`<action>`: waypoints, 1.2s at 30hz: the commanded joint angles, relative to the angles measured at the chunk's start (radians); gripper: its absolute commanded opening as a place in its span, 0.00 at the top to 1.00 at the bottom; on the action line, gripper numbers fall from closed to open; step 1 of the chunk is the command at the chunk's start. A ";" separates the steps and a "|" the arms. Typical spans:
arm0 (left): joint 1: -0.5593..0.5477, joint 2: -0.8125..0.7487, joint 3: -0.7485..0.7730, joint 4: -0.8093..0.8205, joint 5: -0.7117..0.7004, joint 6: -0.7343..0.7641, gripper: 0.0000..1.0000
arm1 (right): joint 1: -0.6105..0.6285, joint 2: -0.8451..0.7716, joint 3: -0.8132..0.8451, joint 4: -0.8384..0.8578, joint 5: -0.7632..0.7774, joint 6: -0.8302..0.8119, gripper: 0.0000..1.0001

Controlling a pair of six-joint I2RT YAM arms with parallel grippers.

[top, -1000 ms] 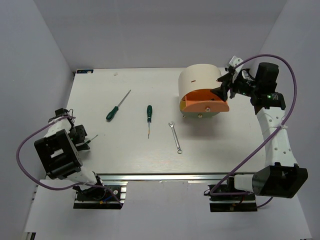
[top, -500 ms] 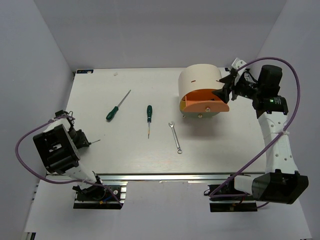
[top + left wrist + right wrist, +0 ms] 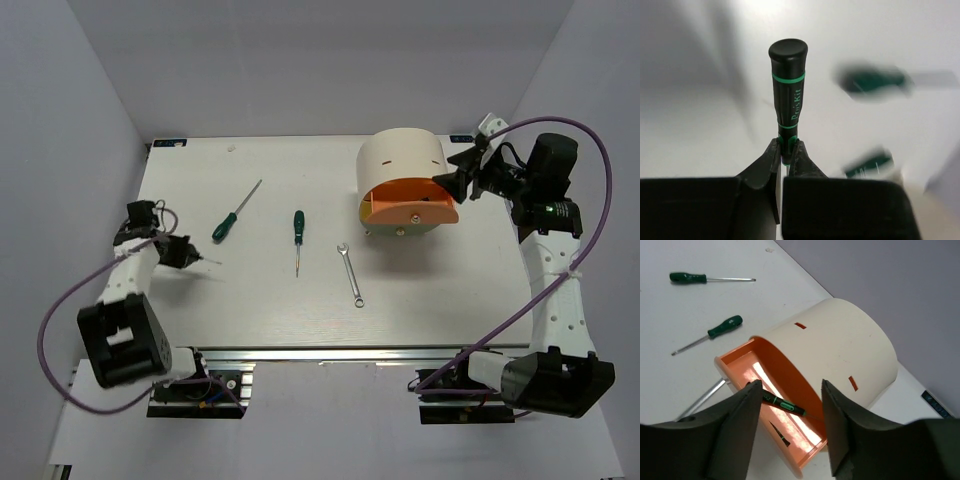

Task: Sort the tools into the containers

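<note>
My left gripper point(image 3: 785, 147) is shut on the neck of a black-handled screwdriver point(image 3: 788, 95); in the top view this gripper point(image 3: 186, 252) is over the table's left side, with the thin shaft poking right. Two more screwdrivers point(image 3: 224, 228) point(image 3: 298, 226) and a silver wrench point(image 3: 350, 273) lie on the white table. The beige drum container point(image 3: 400, 160) has its orange drawer point(image 3: 770, 385) pulled out, with one screwdriver point(image 3: 782, 404) inside. My right gripper point(image 3: 791, 387) hangs open just above the drawer, holding nothing; from above it point(image 3: 457, 180) is at the drum's right.
Grey walls close in the table point(image 3: 260, 300) on the left, back and right. Purple cables loop from both arms. An aluminium rail runs along the near edge.
The left gripper shut on the screwdriver at the table's left edge and carried it farther back. The right gripper pulled back to the right from the drawer, its jaws narrowing.
</note>
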 commanded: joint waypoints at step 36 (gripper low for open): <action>-1.236 0.612 1.306 0.116 0.063 1.488 1.00 | -0.109 -0.122 -0.091 0.164 0.120 0.262 1.00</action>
